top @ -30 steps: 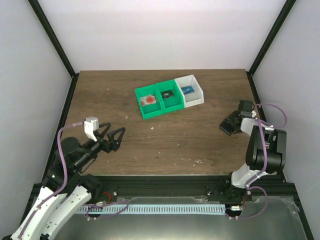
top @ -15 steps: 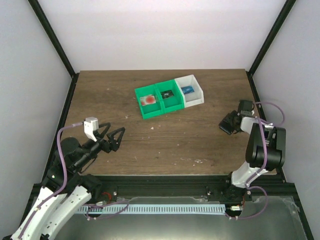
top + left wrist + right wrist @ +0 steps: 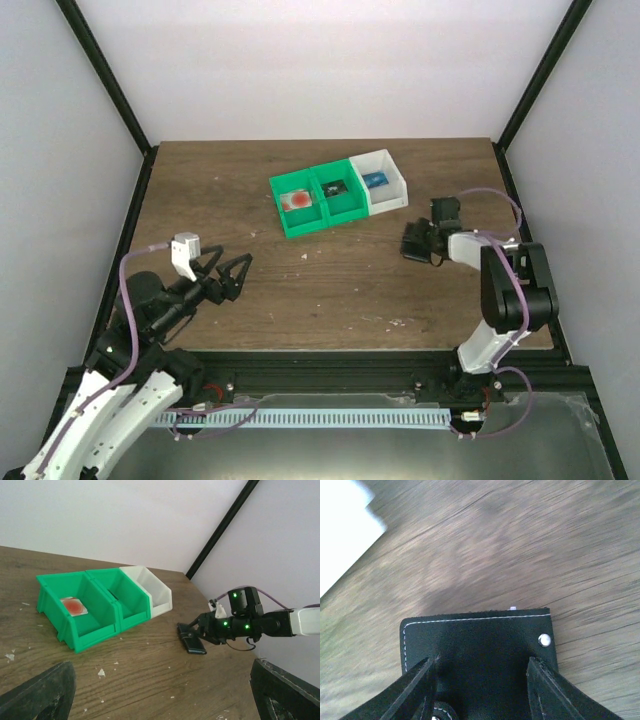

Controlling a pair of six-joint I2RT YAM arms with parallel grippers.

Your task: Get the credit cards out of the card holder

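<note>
Repositioning looks like the current step: right hand (image 3: 412, 243), fingers (image 3: 415, 690) half-closed over the black stitched leather card holder (image 3: 477, 640) at right-centre of the brown wooden surface (image 3: 300, 300), grip unclear, next needs it opened, contents hidden.

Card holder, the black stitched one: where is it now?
The black stitched card holder lies on the wooden table, right side in the top view, at the right tool's tip, nearer the arms than the white plastic bin.

Three bins (image 3: 338, 192) in row, table (image 3: 300, 300) centre-rear | card holder (image 3: 414, 243) right of them, nearer | left gripper (image 3: 231, 261) near-left.
</note>
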